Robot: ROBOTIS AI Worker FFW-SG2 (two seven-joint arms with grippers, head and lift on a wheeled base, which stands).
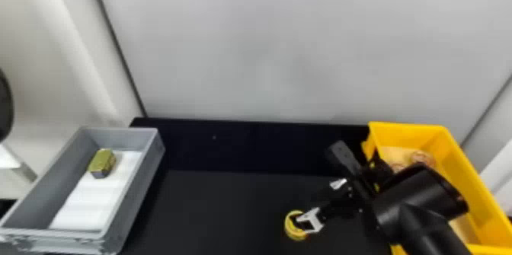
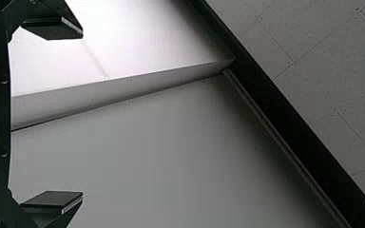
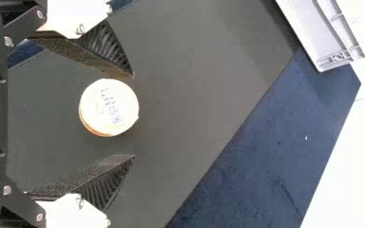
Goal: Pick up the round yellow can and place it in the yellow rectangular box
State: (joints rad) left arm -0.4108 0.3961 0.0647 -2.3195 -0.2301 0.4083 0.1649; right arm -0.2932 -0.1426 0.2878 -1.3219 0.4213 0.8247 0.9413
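Note:
In the head view my right gripper (image 1: pixel 309 207) is low over the black table, right at the round yellow can (image 1: pixel 293 232), whose top is partly covered by a finger. Seen from the right wrist, the can (image 3: pixel 108 108) shows its pale round top between the spread fingers of my right gripper (image 3: pixel 133 116), closer to one finger than to the other; contact cannot be told. The yellow rectangular box (image 1: pixel 463 159) stands at the right, partly behind the right arm. My left gripper (image 2: pixel 81 115) is open in the left wrist view, facing pale walls, with nothing between its fingers.
A grey bin (image 1: pixel 139 182) stands on the left, holding a small green-gold block (image 1: pixel 102 163) and a white sheet (image 1: pixel 89 201). Round items (image 1: pixel 422 158) lie inside the yellow box. A pale wall (image 1: pixel 266 45) rises behind the table (image 1: pixel 213 204).

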